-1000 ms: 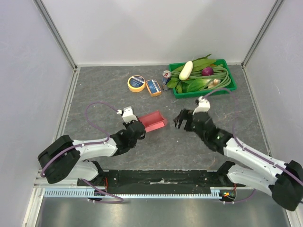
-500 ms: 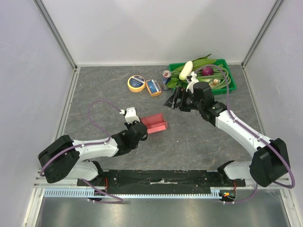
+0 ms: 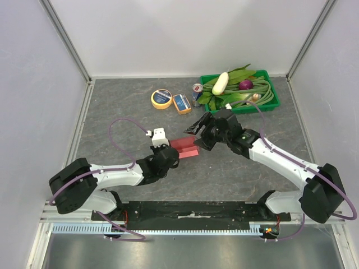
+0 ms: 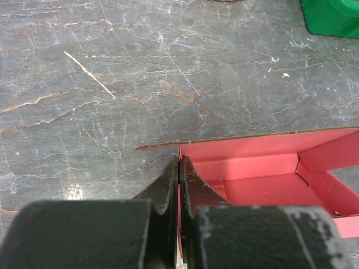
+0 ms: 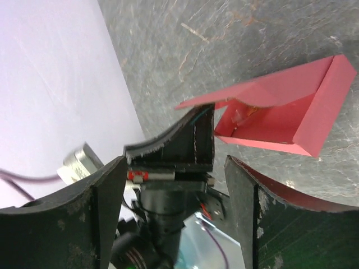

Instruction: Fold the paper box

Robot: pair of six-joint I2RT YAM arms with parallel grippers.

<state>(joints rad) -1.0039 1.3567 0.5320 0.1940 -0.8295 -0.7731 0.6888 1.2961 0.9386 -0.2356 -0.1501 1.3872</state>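
Observation:
The pink-red paper box [image 3: 186, 148] is held up above the dark table as a shallow open tray with one long flap up. My left gripper [image 3: 170, 155] is shut on its near-left wall. In the left wrist view the jaws [image 4: 179, 163] pinch the thin red wall, and the box's inside [image 4: 263, 182] lies to the right. My right gripper [image 3: 199, 132] is open, just right of and above the box, not touching it. In the right wrist view the box [image 5: 280, 112] lies beyond the spread fingers [image 5: 106, 213], with my left gripper [image 5: 188, 140] between them.
A green tray [image 3: 247, 111] of vegetables stands at the back right, with a white courgette [image 3: 220, 83] and a red onion [image 3: 245, 84]. A yellow tape roll [image 3: 161, 98], a small blue-and-orange box [image 3: 182, 103] and a can [image 3: 197, 89] stand behind the box.
My right gripper swung back toward the tray, then came left and down to the box's right end. My left gripper hardly moved, still holding the box.

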